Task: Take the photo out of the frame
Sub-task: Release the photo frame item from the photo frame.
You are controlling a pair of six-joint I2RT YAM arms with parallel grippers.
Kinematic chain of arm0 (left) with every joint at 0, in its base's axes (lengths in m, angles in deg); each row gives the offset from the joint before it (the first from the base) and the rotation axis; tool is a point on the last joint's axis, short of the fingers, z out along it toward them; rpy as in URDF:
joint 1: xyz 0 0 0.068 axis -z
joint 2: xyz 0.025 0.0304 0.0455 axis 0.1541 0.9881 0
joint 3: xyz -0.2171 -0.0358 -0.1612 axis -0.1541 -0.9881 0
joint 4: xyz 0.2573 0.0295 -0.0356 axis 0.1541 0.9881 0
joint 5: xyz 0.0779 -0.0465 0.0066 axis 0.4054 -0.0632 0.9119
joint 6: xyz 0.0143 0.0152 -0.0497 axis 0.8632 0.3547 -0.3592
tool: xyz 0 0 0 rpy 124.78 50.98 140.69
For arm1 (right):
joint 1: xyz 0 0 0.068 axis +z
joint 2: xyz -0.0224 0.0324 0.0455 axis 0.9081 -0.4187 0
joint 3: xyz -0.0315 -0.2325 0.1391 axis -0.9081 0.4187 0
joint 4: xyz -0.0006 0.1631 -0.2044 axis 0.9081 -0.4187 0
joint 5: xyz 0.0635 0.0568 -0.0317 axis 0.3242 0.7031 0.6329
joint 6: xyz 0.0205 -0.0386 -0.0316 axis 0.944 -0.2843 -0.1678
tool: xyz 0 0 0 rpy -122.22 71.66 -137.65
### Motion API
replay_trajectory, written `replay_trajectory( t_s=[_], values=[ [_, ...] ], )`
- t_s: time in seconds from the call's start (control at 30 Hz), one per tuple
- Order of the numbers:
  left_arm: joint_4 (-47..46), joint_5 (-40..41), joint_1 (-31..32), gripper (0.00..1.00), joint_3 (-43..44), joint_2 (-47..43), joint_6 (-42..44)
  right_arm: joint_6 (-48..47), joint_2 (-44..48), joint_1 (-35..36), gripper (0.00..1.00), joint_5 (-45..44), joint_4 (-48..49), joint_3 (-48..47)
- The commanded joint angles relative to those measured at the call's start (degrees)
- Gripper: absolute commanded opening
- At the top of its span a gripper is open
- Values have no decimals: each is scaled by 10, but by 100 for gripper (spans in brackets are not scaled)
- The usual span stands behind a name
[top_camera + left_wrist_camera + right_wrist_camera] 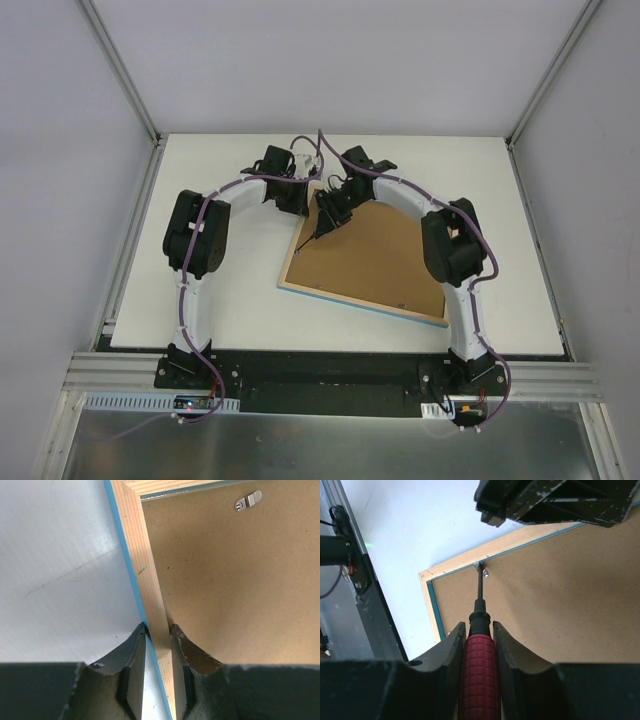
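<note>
The frame (360,303) lies face down on the table, its pale wood rim (145,570) and blue edge showing around the brown backing board (375,255). The photo is hidden under that board. My left gripper (158,627) is shut on the frame's rim near its far corner, also seen in the top view (303,193). My right gripper (479,625) is shut on a red-handled screwdriver (479,670). The screwdriver's tip rests at a small metal clip (484,573) by the frame's inner edge (455,569). From above, the screwdriver (315,232) slants down onto the board.
Another metal clip (248,501) sits on the backing board near the rim's corner. The white table (230,300) ends at black rails and aluminium posts (125,250). The left gripper's body (545,500) hangs close above the right wrist's view.
</note>
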Motion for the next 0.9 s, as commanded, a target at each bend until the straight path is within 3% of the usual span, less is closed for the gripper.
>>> replay_trajectory(
  t_s=[0.0, 0.87],
  values=[
    [22, 36, -8, 0, -16, 10, 9, -107, 45, 39, 1, 8, -29, -5],
    [22, 23, -14, 0, -16, 10, 4, -272, 57, 84, 1, -73, -112, -74]
  ],
)
